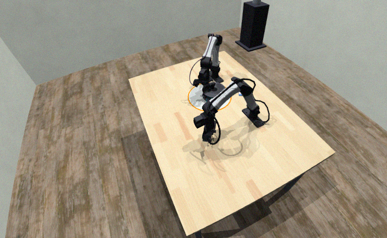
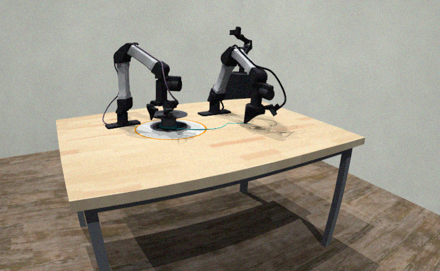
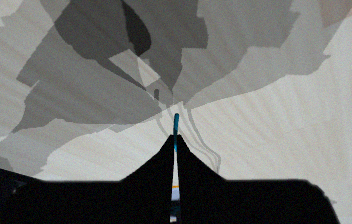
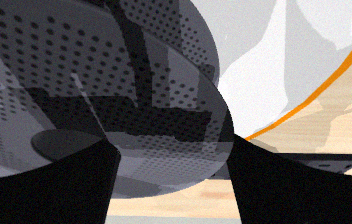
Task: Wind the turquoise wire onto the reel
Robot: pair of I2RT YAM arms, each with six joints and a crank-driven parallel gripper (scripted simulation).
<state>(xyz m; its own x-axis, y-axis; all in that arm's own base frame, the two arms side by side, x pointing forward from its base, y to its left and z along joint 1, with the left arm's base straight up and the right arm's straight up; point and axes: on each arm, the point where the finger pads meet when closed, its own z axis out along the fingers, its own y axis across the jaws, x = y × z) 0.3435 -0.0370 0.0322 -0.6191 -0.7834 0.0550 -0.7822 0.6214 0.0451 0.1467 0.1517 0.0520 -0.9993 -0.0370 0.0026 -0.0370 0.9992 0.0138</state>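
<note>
The black reel [image 2: 170,114] [image 1: 215,88] [image 4: 167,125] lies flat within the painted orange ring [image 2: 203,132] [image 1: 188,97] [image 4: 322,90]. Turquoise wire [image 2: 197,129] [image 3: 176,123] runs from its hub across the ring to my left gripper. My left gripper [image 2: 244,122] [image 3: 175,137] is shut on the wire, low over the table away from the reel. My right gripper [image 4: 172,133] is at the reel's upper flange. Its fingers stand wide, one at the rim and one near the dark round centre, and seem to bear on the reel. The contact at the centre is partly hidden.
The wooden table [image 1: 271,154] [image 2: 140,161] carries both arm bases. The right arm's base [image 2: 123,124] stands close beside the ring, and the left arm's base [image 2: 213,112] [image 1: 254,118] stands behind the wire. The left arm blocks part of the ring in the top view.
</note>
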